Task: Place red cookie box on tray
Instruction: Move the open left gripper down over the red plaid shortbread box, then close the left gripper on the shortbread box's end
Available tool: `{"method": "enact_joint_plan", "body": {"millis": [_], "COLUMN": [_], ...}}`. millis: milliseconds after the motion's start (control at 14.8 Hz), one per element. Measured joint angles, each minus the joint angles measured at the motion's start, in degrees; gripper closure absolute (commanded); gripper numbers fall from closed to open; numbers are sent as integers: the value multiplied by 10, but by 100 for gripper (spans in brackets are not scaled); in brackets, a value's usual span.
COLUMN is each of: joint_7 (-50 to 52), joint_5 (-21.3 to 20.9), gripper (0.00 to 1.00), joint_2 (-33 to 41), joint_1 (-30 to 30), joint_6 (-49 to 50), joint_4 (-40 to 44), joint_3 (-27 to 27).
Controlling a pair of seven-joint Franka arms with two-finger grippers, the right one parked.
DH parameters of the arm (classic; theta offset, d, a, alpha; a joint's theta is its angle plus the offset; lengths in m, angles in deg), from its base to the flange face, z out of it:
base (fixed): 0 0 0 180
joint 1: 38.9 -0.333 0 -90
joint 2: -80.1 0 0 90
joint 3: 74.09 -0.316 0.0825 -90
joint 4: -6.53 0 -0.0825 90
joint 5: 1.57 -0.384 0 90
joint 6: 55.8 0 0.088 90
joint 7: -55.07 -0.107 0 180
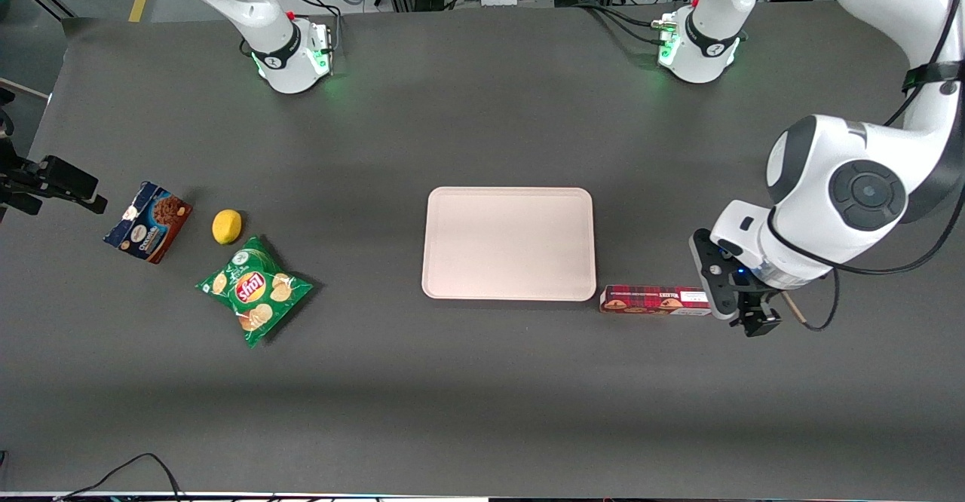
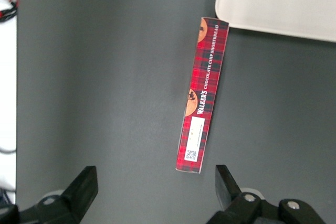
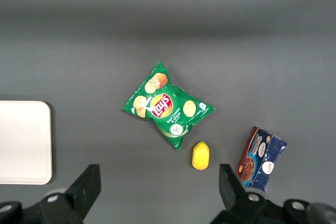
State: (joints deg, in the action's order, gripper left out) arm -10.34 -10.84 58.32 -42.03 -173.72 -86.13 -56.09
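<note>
Chips (image 1: pixel 254 289) lie nearest the cam, w/ lemon (image 1: pixel 227 226) and blue box (image 1: pixel 148 221) toward the parked arm's end. Red box (image 1: pixel 654 299) lies flat on the bench, one end just beside the tray (image 1: pixel 509 194) corner, not on it. Gripper (image 2: pixel 152 195) hovers over its label end, fingers (image 2: pixel 83 187) spread wide, holding nothing. Likely light, stiff carton (crushable if squeezed hard); grip across the narrow width near mid-length.
</note>
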Motion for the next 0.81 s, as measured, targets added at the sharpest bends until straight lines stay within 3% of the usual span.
{"method": "enact_joint_plan", "body": {"millis": [809], "joint_7": [-34], "joint_5": [1], "gripper": [0], "joint_2": [-31], "joint_1": [2], "joint_6": [-131], "joint_4": [-126], "joint_3": [3]}}
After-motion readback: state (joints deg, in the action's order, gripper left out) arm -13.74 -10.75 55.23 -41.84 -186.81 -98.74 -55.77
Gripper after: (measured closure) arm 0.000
